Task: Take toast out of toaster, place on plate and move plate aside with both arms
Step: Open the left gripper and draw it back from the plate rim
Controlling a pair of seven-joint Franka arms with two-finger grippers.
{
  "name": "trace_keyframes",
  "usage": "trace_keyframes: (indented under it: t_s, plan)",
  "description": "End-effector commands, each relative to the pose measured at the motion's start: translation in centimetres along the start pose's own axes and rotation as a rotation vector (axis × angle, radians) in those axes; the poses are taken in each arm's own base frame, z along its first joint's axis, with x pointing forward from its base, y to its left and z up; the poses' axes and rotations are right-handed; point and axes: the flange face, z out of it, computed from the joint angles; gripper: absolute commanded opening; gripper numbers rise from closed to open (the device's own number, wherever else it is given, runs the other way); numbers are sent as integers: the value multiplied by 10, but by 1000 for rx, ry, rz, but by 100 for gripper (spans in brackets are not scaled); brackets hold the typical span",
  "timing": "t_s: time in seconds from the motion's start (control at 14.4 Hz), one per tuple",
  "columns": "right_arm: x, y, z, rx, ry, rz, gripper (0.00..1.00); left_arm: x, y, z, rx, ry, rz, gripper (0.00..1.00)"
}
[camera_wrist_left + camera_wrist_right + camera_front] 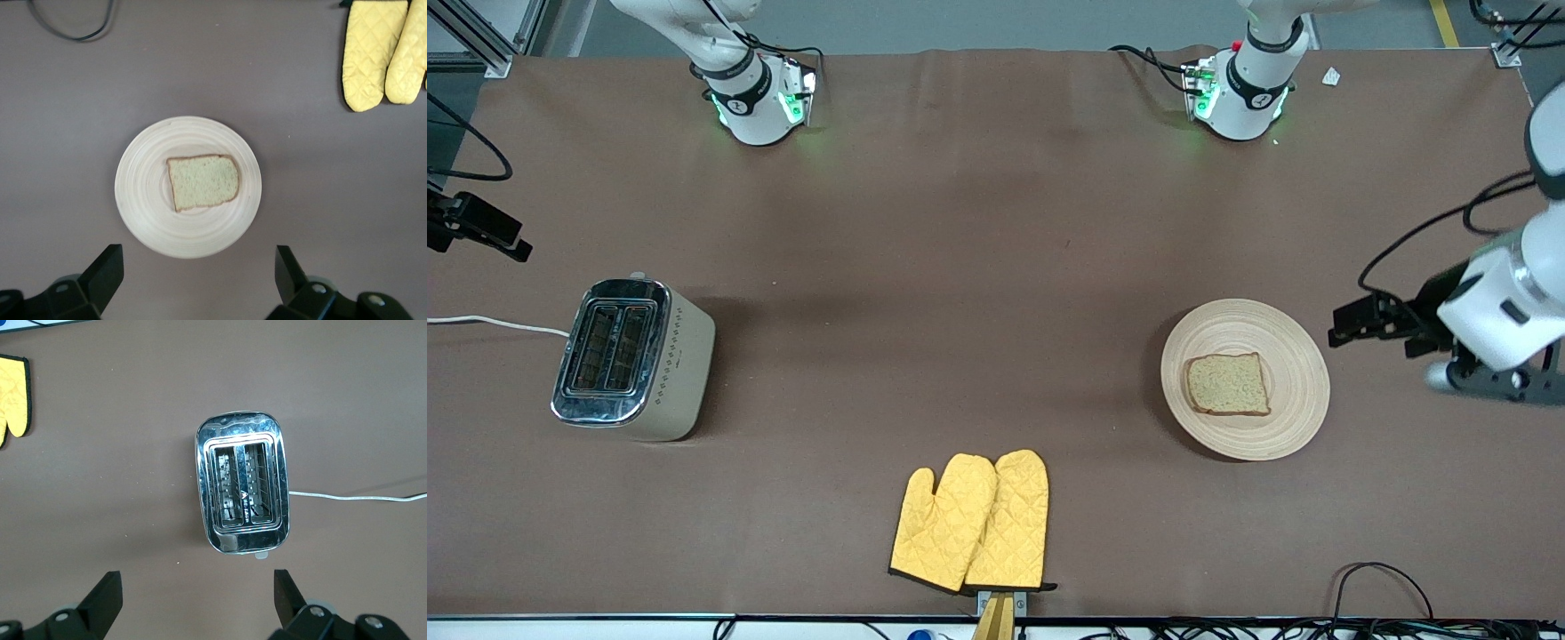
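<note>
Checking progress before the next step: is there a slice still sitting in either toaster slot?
No. In the right wrist view both slots of the toaster show only bare wire racks; the toast lies on the plate.

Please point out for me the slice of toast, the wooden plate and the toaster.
Brown speckled toast slice [1228, 383]: front view, middle of the crumb.
Round light beige wooden plate [1294, 356]: front view, bare ringed surface beside the toast.
Shiny metal toaster [242, 540]: right wrist view, chrome top edge.

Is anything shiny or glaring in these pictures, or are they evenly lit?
Front view: green lamps glow at both arm bases; soft shadows beside the toaster and plate. Right wrist view: the toaster's chrome top mirrors bright patches. Left wrist view: even, matte light on the toast.
</note>
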Motion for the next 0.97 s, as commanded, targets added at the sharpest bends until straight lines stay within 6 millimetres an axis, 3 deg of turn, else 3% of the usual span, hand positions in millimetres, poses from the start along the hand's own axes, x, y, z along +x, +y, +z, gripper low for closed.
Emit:
trace_keyframes:
  t_s: [0.0, 0.21, 0.49, 0.69, 0.9]
  plan:
    - [-5, 0, -1, -8, -30, -5, 100, -32, -6, -28, 42, 7, -45, 100]
    - [-4, 1, -1, -7, -30, -2, 100, -50, -22, -38, 74, 78, -30, 100]
    - [-4, -5, -2, -6, -27, -8, 100, -85, -14, -20, 91, 170, 10, 100]
    - [-4, -4, -2, -6, -26, -7, 100, -88, -11, -23, 106, 138, 17, 100]
    - [-4, -4, -2, -7, -29, -7, 100, -79, -17, -30, 105, 152, 21, 100]
